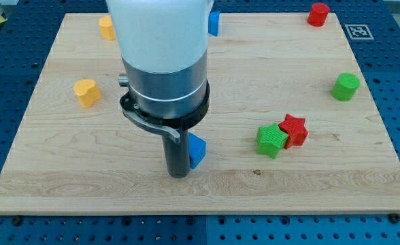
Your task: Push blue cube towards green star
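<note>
A blue cube lies on the wooden board below its middle, partly hidden behind my rod. My tip rests on the board touching the cube's left side. The green star lies to the view's right of the cube, about a hundred pixels away, touching a red star on its right. A second blue block shows at the view's top, partly hidden by the arm.
A yellow block lies at the left and another yellow block at the top left. A green cylinder stands at the right, a red cylinder at the top right. The arm's white body covers the board's top middle.
</note>
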{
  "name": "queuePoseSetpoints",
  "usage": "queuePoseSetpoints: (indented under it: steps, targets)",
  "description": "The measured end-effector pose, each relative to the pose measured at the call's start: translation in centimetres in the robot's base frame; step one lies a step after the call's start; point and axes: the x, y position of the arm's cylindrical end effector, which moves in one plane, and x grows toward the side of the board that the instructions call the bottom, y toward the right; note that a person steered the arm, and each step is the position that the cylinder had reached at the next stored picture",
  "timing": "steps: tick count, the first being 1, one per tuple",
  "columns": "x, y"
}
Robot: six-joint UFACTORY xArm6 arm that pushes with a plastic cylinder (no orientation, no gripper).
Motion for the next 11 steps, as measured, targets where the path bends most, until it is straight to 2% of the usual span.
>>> queuePoseSetpoints:
  steps: [5, 6, 7, 9, 11]
  targets:
    - [-4.1, -0.7]
    - [-3.8, 3.7]
    - [-3.8, 5.4]
    - [-3.8, 4.4]
    - [-3.9, 7.3]
